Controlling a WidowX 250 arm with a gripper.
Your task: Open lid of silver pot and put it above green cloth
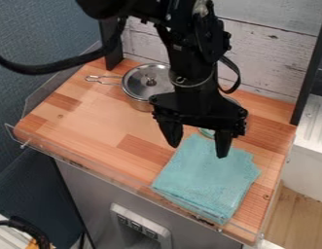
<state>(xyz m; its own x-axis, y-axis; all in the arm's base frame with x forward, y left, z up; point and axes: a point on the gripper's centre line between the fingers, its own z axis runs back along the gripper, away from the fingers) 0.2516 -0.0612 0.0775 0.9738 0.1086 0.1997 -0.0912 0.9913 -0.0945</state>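
The black gripper (198, 150) hangs over the upper part of the green cloth, its two fingers spread apart with nothing between them. Folded flat, the green cloth (208, 180) lies at the front right of the wooden surface. The silver pot (141, 103) stands at the back left, behind and to the left of the gripper. Its lid (139, 81), with a small knob on top, rests on the pot. A wire handle points left from the pot, and the arm hides part of its right side.
Behind the gripper, a round object (232, 100) is mostly hidden by the arm. Low clear edging (92, 167) runs along the wooden table's (104, 124) front and left sides. A whitewashed plank wall and black posts stand at the back.
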